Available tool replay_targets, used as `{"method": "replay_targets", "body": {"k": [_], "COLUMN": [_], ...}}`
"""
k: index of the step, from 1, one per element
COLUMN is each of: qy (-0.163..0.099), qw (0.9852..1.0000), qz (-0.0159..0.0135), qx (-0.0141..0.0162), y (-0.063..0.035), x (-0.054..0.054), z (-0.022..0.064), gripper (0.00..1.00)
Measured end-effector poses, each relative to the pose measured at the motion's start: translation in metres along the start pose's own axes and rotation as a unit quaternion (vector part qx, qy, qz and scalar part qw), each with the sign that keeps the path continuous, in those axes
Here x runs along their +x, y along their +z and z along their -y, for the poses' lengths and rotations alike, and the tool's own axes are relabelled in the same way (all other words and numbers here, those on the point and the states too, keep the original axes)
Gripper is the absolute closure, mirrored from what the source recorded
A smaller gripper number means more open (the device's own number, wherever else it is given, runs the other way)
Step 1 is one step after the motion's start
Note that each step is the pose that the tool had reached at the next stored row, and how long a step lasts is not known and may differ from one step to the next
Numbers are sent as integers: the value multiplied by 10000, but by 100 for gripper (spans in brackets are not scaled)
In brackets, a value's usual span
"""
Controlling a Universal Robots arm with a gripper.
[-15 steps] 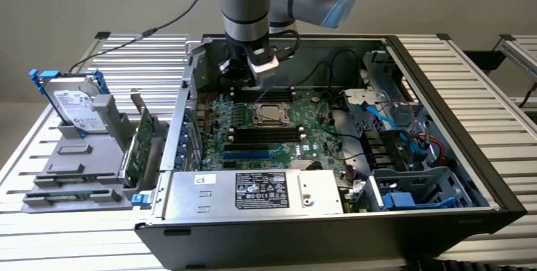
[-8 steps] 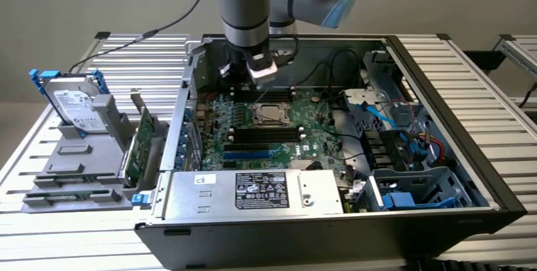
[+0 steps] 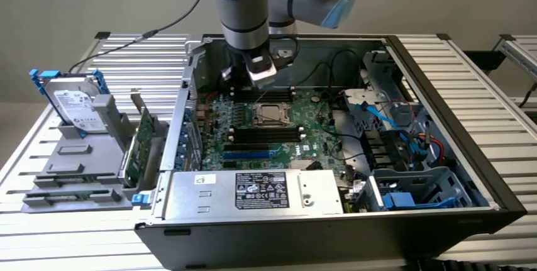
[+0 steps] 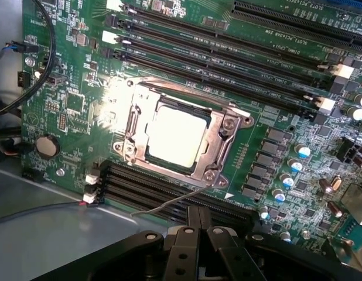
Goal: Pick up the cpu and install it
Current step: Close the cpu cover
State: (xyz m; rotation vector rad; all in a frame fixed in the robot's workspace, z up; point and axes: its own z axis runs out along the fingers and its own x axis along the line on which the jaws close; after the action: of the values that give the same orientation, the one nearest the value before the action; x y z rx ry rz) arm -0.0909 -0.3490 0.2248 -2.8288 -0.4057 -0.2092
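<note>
The cpu (image 4: 176, 138) is a small flat square with a bright silver top. It lies inside the metal socket frame (image 4: 219, 153) on the green motherboard (image 4: 69, 105). In the exterior view the cpu (image 3: 273, 114) sits at the middle of the board inside the open computer case. My gripper (image 3: 263, 80) hangs a little above and behind the socket. In the wrist view my gripper (image 4: 195, 213) has its black fingers pressed together with nothing between them, set back from the socket over the memory slots.
A silver hard drive (image 3: 74, 104) in a blue bracket stands on a grey holder at the exterior view's left, with a green circuit card (image 3: 143, 140) beside it. The power supply (image 3: 251, 190) fills the case front. Cables (image 3: 394, 117) and drive bays crowd the right side.
</note>
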Motion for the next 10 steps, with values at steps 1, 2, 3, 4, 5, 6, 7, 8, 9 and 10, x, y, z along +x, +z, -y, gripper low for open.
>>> {"method": "replay_targets", "body": {"k": [1,2,3,4,5,6,7,8,9,10], "qy": [1,3,8,14,19,25,30,37,43,49], "qw": [10000,10000,10000,10000,10000,10000,9999,9999,9999,9999], "qz": [-10,-21,-30,-38,-46,-54,-60,-65,-71,-76], "qx": [-30,-51,-62,-67,-71,-74,-77,-80,-81,-84], "y": [6,15,27,42,59,76,93,111,129,146], "x": [-1,-3,-6,-8,-11,-14,-18,-21,-24,-28], "z": [-1,-4,-7,-11,-15,-20,-24,-29,-34,-38], "gripper": [89,89,89,89,89,89,89,89,89,89]}}
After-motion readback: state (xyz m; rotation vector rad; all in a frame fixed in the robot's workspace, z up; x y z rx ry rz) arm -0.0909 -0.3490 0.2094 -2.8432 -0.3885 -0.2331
